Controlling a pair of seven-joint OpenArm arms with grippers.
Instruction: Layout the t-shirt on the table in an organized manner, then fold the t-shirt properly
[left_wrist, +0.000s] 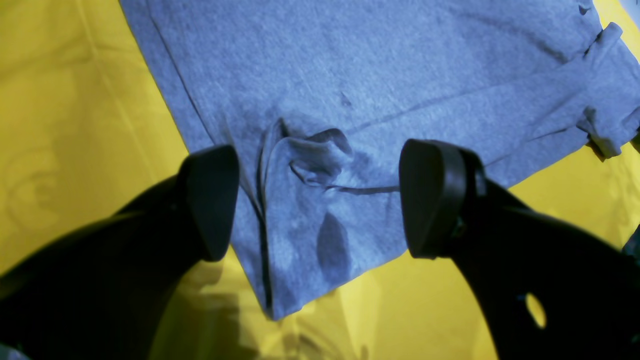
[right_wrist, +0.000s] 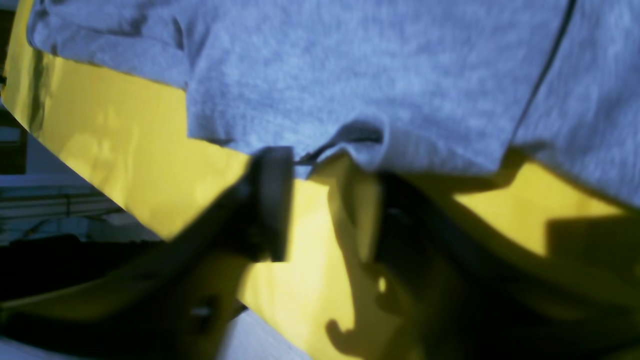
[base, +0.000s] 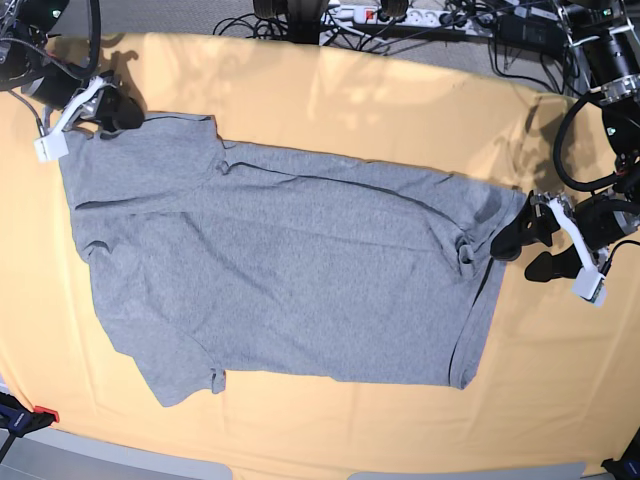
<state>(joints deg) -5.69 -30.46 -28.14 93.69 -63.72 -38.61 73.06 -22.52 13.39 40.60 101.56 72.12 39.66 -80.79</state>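
T-shirt (base: 290, 270) print hidden, left tool (left_wrist: 320, 200) wide open, right tool (right_wrist: 330, 200) blurred, grip unclear

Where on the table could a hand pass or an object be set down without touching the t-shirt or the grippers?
Free: the table strip beyond the t-shirt, the near strip below it, and the near-right corner. Crowded: the shirt's ends, where the left gripper and right gripper sit at the cloth.
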